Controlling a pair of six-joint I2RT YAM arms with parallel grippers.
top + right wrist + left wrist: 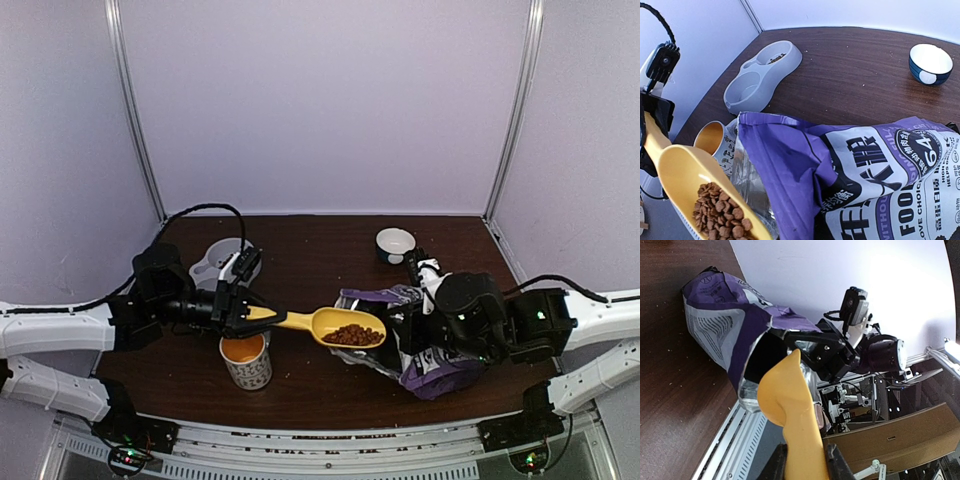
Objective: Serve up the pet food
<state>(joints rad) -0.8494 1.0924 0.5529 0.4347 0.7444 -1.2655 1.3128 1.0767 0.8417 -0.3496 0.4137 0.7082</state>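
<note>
Twin feeder [215, 262]: is sitting grey at the back left of the table [320, 400].
Left gripper [243, 313]: is pinching the handle of the yellow scoop [330, 325] between part-closed fingers [777, 466].
Mug [246, 360]: is standing upright, just nearer than the scoop handle.
Kibble [352, 335]: is lying in the scoop's bowl, which is hovering level at the bag's mouth, right of the mug.
Small bowl [396, 244]: is sitting at the back.
Right gripper [402, 322]: is clamping fully closed on the mouth edge of the purple bag [440, 378].
Purple bag: is lying with its mouth facing left.
</note>
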